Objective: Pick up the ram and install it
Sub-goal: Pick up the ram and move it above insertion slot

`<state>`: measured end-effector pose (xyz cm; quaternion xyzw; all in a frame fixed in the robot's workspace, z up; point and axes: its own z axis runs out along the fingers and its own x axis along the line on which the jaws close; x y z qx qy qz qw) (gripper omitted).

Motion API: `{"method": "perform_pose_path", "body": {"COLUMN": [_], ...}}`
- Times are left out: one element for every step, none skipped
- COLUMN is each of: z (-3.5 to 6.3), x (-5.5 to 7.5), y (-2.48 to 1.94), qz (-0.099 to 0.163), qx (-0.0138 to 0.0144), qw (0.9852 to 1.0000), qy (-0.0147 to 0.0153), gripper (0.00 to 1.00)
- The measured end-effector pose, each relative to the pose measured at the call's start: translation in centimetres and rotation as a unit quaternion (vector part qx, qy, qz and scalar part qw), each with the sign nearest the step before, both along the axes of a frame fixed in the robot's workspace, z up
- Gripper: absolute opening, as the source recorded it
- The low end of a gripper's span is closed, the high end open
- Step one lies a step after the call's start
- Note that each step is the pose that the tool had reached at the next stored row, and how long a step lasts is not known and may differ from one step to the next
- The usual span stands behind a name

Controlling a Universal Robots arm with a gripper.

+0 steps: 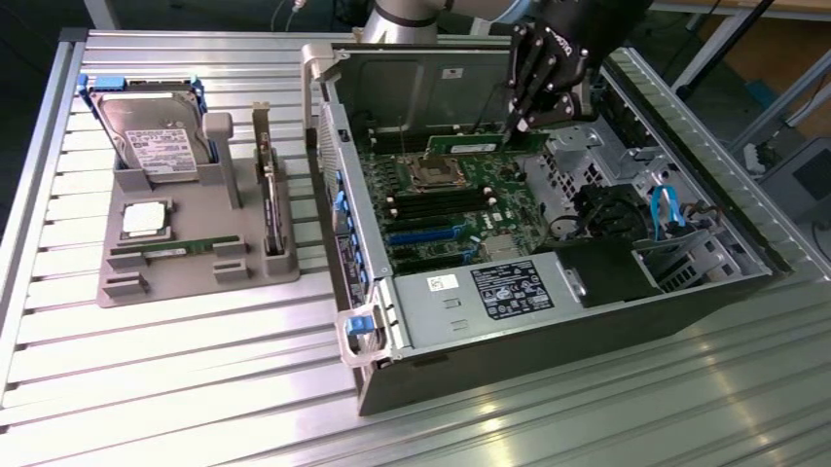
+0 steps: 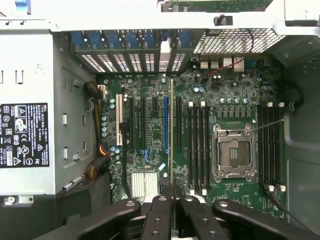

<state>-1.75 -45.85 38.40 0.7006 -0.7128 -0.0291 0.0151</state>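
Inside the open computer case (image 1: 389, 321), my gripper (image 1: 523, 119) is shut on the ram (image 1: 465, 145), a thin green stick. I hold it on its long edge above the motherboard (image 1: 454, 209), just past the processor socket (image 1: 433, 176). The wrist view has the ram (image 2: 171, 130) edge-on as a thin line running out from between my fingertips (image 2: 161, 206). It hangs over the board beside the black memory slots (image 2: 197, 145). Whether it touches a slot I cannot tell.
A grey holder (image 1: 195, 282) on the exterior view's left carries a hard drive (image 1: 156, 136), a silver processor chip (image 1: 143, 219), another green stick (image 1: 169, 248) and a dark expansion card (image 1: 270, 195). The power supply (image 1: 500, 287) and drive cage (image 1: 675, 253) fill the case's near end.
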Motion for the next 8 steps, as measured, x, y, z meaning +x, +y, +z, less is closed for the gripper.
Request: {"method": "perform_pose_path", "body": {"z": [0.00, 0.00, 0.00, -0.01, -0.01, -0.01, -0.01, -0.02], "x": [-0.01, -0.01, 0.00, -0.01, -0.01, -0.01, -0.01, -0.01], "y": [0.16, 0.25, 0.34, 0.49, 0.59, 0.74, 0.87, 1.12], "qz": [0.000, 0.000, 0.000, 0.000, 0.000, 0.000, 0.000, 0.000], "qx": [0.0000, 0.0000, 0.0001, 0.0001, 0.0002, 0.0004, 0.0007, 0.0014], "qw": [1.0000, 1.0000, 1.0000, 1.0000, 1.0000, 1.0000, 1.0000, 1.0000], "qy": [0.0000, 0.0000, 0.0000, 0.0000, 0.0000, 0.0000, 0.0000, 0.0000], "gripper": [0.12, 0.12, 0.12, 0.12, 0.12, 0.12, 0.12, 0.12]}}
